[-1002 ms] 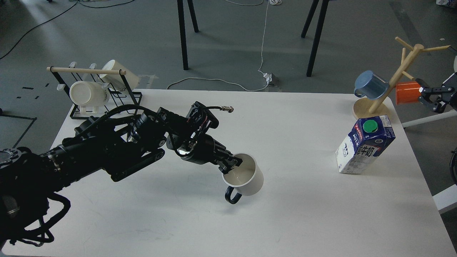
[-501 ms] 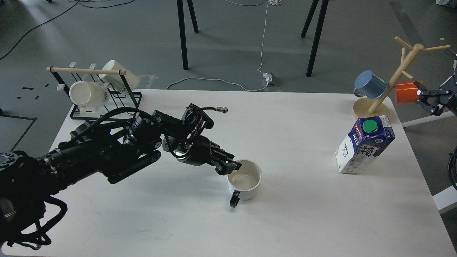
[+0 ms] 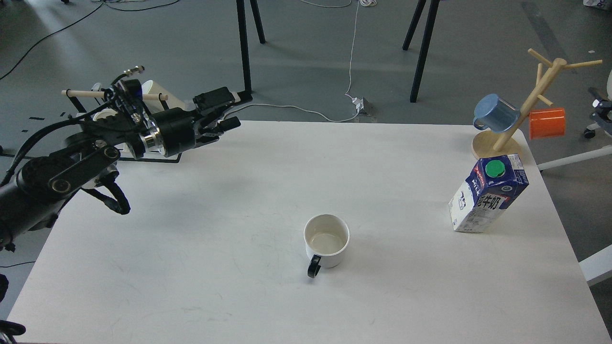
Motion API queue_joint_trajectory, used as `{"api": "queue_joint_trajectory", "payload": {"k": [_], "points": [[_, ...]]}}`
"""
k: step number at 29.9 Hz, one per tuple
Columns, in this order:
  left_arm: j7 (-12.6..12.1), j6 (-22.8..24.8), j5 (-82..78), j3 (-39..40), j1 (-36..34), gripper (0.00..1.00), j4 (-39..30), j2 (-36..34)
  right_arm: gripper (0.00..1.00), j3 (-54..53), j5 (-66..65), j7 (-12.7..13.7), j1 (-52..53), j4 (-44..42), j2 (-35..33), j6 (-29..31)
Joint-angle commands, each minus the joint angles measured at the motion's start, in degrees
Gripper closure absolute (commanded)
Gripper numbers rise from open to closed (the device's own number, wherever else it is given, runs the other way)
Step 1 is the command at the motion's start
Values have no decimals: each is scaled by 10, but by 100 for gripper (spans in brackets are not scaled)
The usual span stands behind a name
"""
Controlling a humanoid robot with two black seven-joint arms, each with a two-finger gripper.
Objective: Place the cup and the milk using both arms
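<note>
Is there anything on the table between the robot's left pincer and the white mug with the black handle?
No. The left pincer hangs over the far left of the white table, and only bare tabletop lies between it and the cream-white ceramic mug with the black loop handle, which stands upright near the middle.

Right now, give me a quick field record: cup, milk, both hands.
cup: upright on the table, near centre, handle toward the camera, empty, nothing touching it
milk: standing on the table's right side, green cap on, untouched
left hand: open, empty, over the table's far left edge by the wire mug rack
right hand: just in view at the right edge
</note>
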State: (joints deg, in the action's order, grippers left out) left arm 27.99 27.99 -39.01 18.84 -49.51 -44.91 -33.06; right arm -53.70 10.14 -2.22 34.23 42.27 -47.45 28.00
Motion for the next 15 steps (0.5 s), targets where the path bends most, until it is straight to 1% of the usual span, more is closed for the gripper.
{"api": "queue_joint_trajectory", "payload": {"k": [1, 3, 7, 11, 13, 15], "points": [[0, 0, 99, 4, 27, 1, -2, -42, 1, 13, 177, 2, -22, 21, -11, 0], [0, 0, 121, 23, 41, 1, -3, -54, 1, 24, 273, 4, -55, 66, -29, 0], [0, 0, 124, 91, 90, 1, -3, -62, 1, 23, 432, 6, -161, 216, -82, 0], [0, 0, 124, 128, 118, 1, -3, -60, 0, 17, 530, 5, -282, 331, -131, 0], [0, 0, 124, 130, 125, 1, -3, -58, 1, 17, 549, -7, -337, 363, -156, 0], [0, 0, 124, 131, 134, 1, -3, -57, 1, 17, 553, -23, -394, 379, -171, 0]]}}
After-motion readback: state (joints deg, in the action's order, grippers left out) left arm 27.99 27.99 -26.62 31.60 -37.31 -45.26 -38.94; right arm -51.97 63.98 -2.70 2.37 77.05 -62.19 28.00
